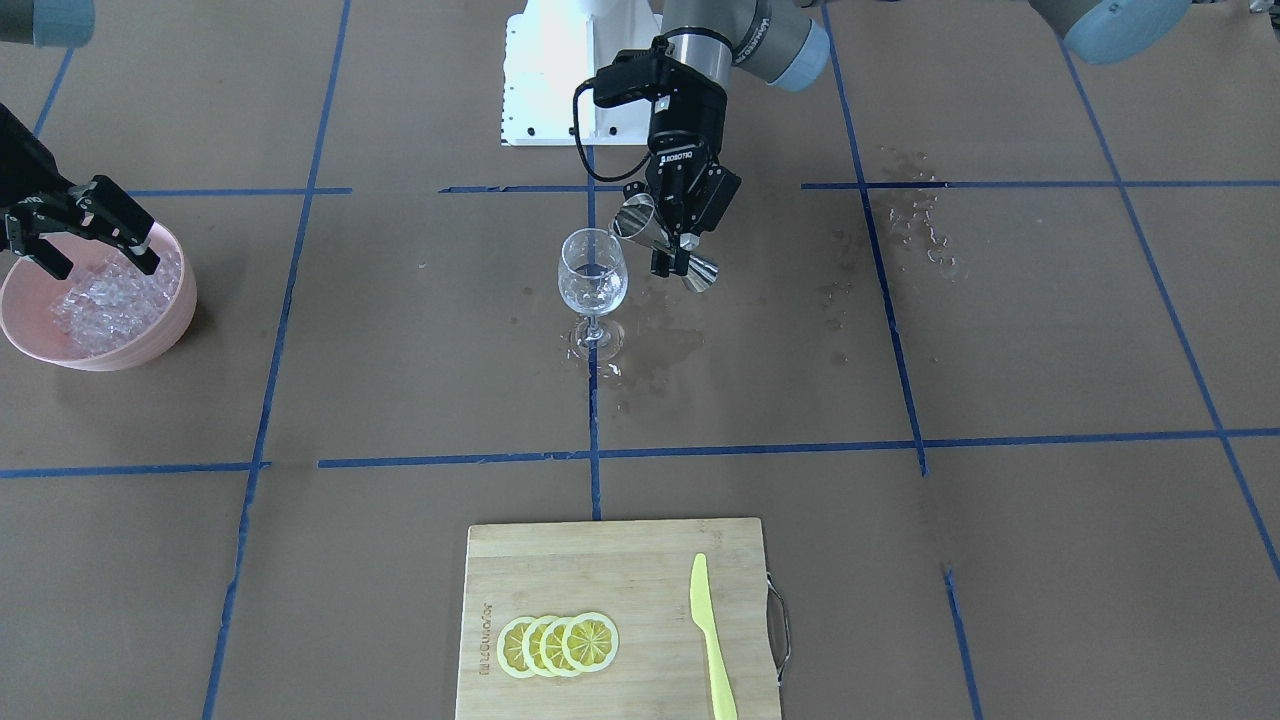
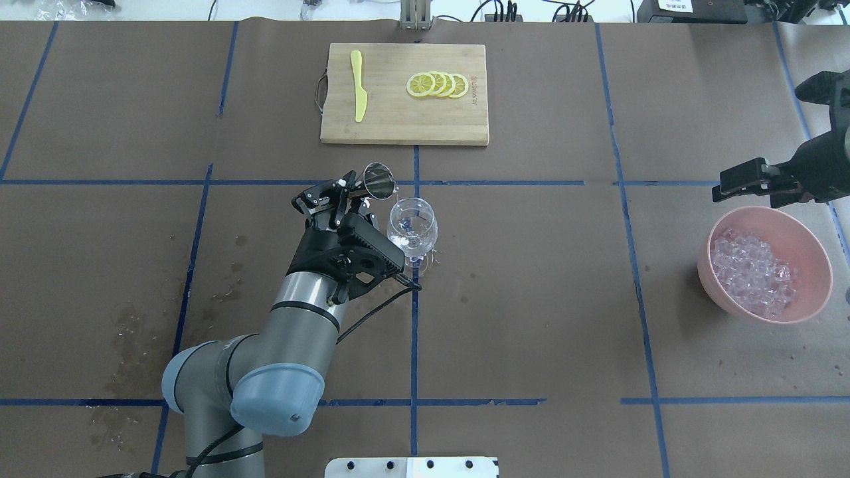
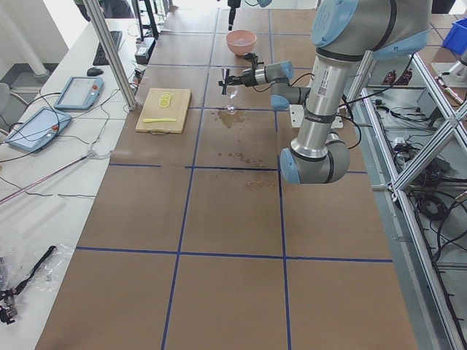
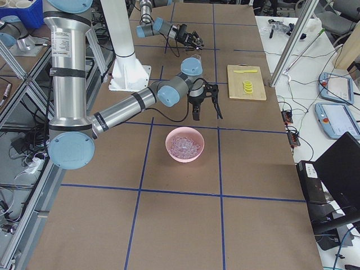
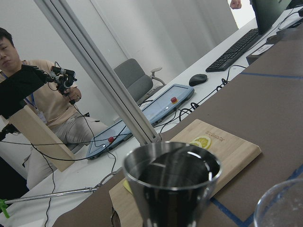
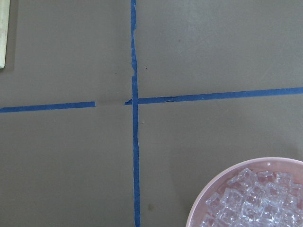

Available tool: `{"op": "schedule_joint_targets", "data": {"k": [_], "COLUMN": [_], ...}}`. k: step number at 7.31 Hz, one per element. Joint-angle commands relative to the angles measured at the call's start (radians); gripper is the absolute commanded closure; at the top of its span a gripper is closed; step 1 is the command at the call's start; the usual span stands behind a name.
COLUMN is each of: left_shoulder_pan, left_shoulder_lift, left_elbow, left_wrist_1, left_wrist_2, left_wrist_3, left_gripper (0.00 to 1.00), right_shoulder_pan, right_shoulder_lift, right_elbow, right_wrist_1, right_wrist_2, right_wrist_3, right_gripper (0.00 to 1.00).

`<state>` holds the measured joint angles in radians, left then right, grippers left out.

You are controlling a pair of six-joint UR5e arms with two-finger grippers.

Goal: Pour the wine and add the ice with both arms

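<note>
My left gripper (image 1: 673,258) is shut on a steel jigger (image 1: 637,222), tilted with its mouth at the rim of a clear wine glass (image 1: 593,275) in the table's middle. The jigger (image 2: 378,180) and glass (image 2: 412,226) also show in the overhead view. A little clear wine (image 1: 592,296) lies in the glass bowl. My right gripper (image 1: 100,262) is open and empty, just above the rim of a pink bowl (image 1: 180,300) of ice cubes (image 1: 110,300). The left wrist view shows the jigger (image 5: 173,184) close up. The right wrist view shows the bowl's rim (image 6: 203,203) and ice (image 6: 251,198).
A wooden cutting board (image 2: 398,126) with lemon slices (image 2: 438,85) and a yellow knife (image 2: 358,93) lies across the table from the robot. Wet spills (image 1: 650,350) spot the brown paper near the glass foot and on my left side (image 2: 139,332). The white base plate (image 1: 545,90) is behind the glass.
</note>
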<state>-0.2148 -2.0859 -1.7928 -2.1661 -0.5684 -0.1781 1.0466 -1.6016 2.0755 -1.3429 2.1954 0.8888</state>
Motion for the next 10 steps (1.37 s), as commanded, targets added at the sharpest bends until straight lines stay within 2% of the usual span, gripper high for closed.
{"op": "schedule_joint_targets", "data": {"k": [1,10], "left_shoulder_pan": [0.0,0.017], "left_shoulder_lift": [-0.003,-0.052], "left_elbow": [0.01,0.01], "left_wrist_1": [0.018,0.032], "left_wrist_2": [0.033,0.085], "left_wrist_3": [0.121,0.612], "left_gripper": [1.0,1.0], "right_shoulder_pan": [0.001,0.001], "right_shoulder_lift": [-0.015,-0.029], "right_elbow": [0.0,0.0], "right_wrist_1": [0.007,0.008], "right_wrist_2": [0.003,0.007], "right_wrist_3": [-0.005,-0.005], "right_gripper": [0.0,0.0]}}
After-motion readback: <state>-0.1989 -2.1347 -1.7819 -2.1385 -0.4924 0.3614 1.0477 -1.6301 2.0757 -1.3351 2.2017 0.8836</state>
